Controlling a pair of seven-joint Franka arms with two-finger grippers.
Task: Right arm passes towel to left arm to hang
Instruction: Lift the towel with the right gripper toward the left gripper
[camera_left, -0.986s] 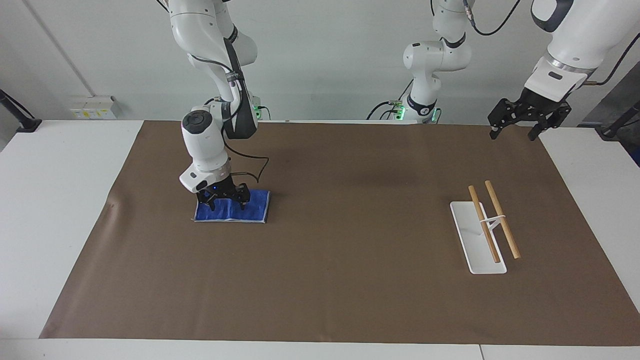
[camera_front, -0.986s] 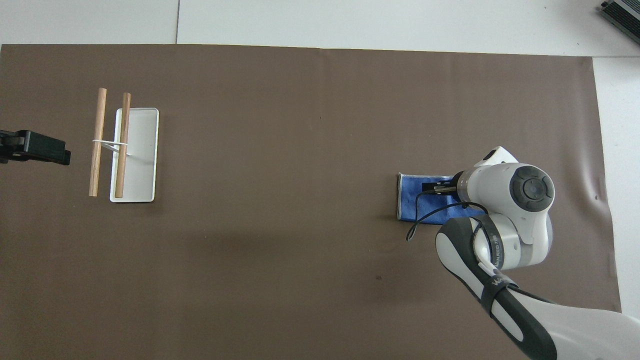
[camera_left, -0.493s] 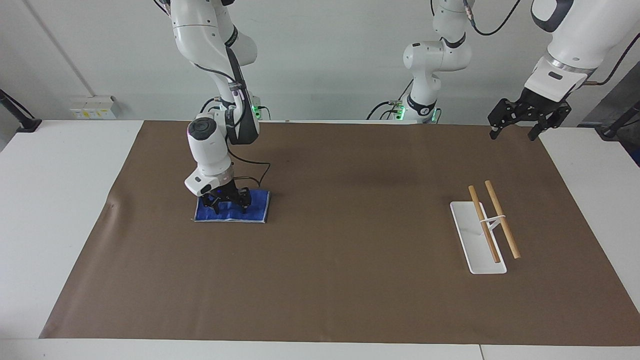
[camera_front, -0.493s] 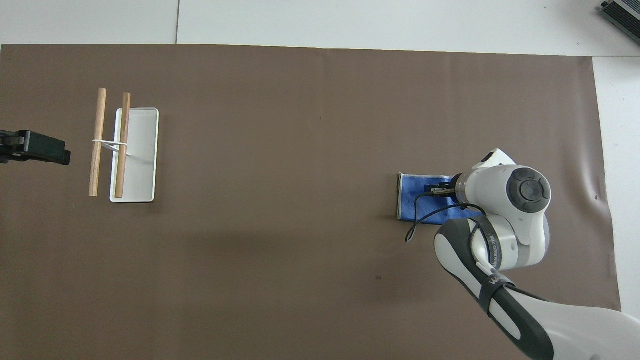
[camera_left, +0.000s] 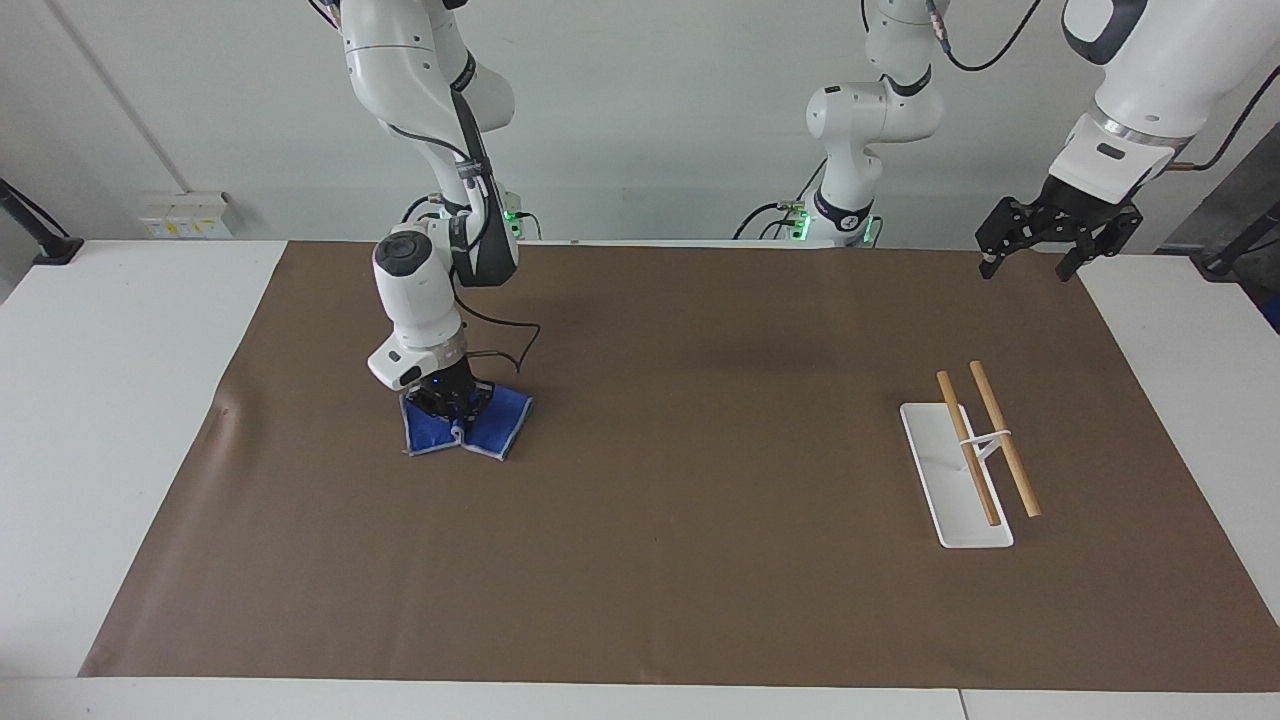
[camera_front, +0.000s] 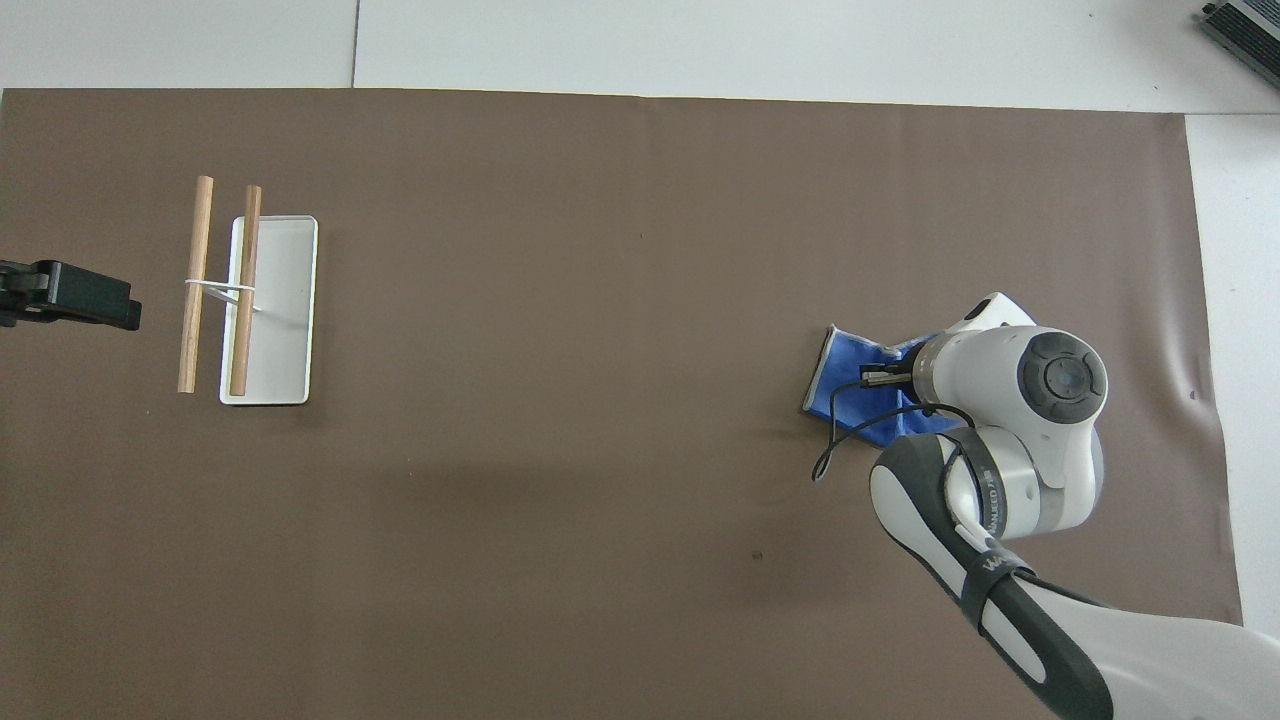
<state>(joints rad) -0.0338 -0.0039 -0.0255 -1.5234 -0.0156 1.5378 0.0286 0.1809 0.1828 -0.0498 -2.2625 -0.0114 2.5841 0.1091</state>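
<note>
Facing view: your right gripper (camera_left: 452, 408) pinches the blue towel (camera_left: 495, 425) on the brown mat (camera_left: 700, 560); your left gripper (camera_left: 1040, 235) waits, fingers spread, above the mat's corner near the rack (camera_left: 965, 470).

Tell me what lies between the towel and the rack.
Only bare brown mat between the towel and the rack; the overhead view shows it.

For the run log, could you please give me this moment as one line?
right gripper: shut on towel, pinched at its middle on the mat | left gripper: open, waits over mat's corner | rack: bare
</note>
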